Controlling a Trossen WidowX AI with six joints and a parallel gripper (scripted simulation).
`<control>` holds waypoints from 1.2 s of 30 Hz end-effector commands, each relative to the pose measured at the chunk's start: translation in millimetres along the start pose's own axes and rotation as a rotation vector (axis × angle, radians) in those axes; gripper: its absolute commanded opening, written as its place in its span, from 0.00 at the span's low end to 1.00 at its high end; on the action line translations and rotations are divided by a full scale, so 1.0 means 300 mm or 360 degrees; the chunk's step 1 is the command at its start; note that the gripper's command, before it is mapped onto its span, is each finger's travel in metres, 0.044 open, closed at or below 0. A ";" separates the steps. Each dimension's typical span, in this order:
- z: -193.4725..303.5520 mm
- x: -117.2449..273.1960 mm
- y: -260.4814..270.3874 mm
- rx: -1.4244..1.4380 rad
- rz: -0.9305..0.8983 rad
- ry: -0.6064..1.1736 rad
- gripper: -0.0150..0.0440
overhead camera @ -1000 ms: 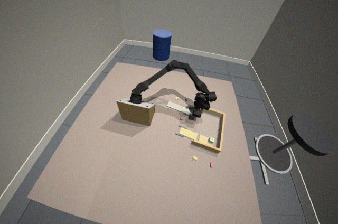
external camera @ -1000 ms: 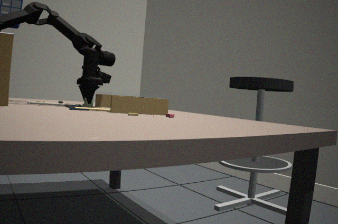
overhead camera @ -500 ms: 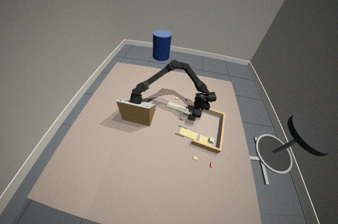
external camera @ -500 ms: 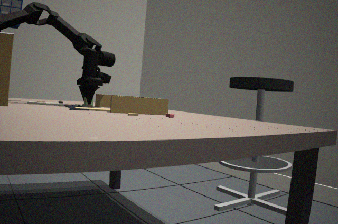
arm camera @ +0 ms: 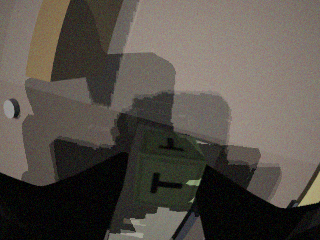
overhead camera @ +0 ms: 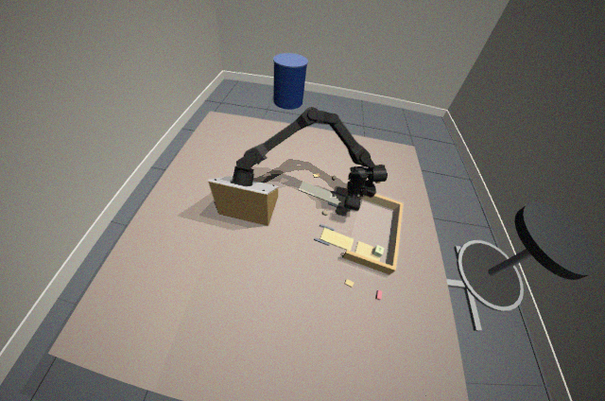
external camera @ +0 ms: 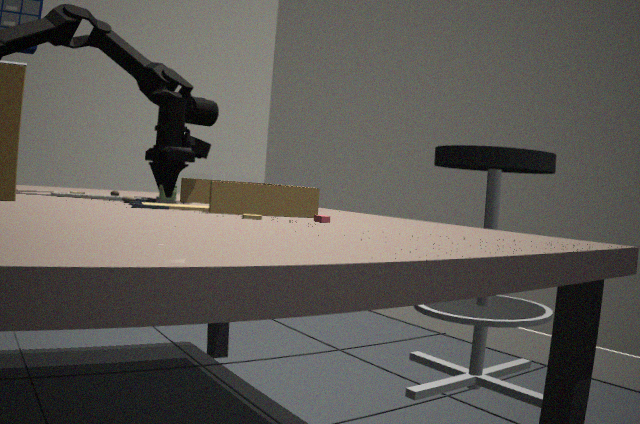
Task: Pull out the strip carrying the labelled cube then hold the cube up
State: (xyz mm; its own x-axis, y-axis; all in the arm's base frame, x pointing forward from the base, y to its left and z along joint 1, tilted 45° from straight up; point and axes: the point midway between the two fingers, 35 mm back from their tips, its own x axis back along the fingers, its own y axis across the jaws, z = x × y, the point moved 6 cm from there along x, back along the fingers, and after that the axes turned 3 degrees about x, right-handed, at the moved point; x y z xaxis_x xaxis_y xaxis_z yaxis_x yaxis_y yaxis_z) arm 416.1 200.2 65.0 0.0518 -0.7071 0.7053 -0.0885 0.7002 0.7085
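Note:
My gripper [overhead camera: 342, 202] [external camera: 166, 193] [arm camera: 162, 164] points down low over the table, its fingers partly open on either side of the green cube marked T [arm camera: 167, 192]. In the wrist view the right finger meets the cube's edge and a narrow gap shows at the left. The gripper hides this cube in the top view. The cube stands at the tray-side end of a long pale strip [overhead camera: 315, 191] [arm camera: 159, 220], just outside the tray's open side. A yellow strip [overhead camera: 337, 238] lies in line with a separate yellow piece [overhead camera: 365, 248], with a break between them. A second pale green cube [overhead camera: 378, 251] stands on that piece.
A wooden three-sided tray wall [overhead camera: 398, 235] [external camera: 263, 198] [arm camera: 42, 45] rises right beside the gripper. Dark rails [overhead camera: 321, 241] flank the yellow strip. A red block [overhead camera: 379, 294] [external camera: 322, 218], a flat yellow piece [overhead camera: 349, 283] [external camera: 251, 216] and small pebbles [overhead camera: 324, 213] lie around.

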 end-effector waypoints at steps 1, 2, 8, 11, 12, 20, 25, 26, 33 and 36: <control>0.000 0.000 0.000 0.0000 0.0000 0.0000 0.52; 0.000 0.000 0.000 0.0000 0.0000 0.0000 0.51; 0.000 0.000 0.000 0.0000 0.0000 0.0000 0.44; 0.000 0.000 0.000 0.0000 0.0000 0.0000 0.34; 0.002 0.001 0.000 0.0000 0.0000 0.0000 0.30; 0.073 0.066 -0.028 -0.0004 0.0006 0.0001 0.25; 0.126 0.106 -0.046 -0.0007 0.0008 0.0002 0.25; 0.137 0.113 -0.050 -0.0008 0.0009 0.0002 0.25; 0.188 0.145 -0.067 -0.0010 0.0010 0.0002 0.25; 0.204 0.146 -0.073 -0.0010 0.0012 0.0002 0.25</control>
State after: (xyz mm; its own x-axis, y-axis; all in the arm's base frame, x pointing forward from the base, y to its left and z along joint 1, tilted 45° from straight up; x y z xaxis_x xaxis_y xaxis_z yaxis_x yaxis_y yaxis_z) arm 366.4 149.4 79.8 0.0468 -0.6994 0.7132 -0.0775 0.7092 0.7007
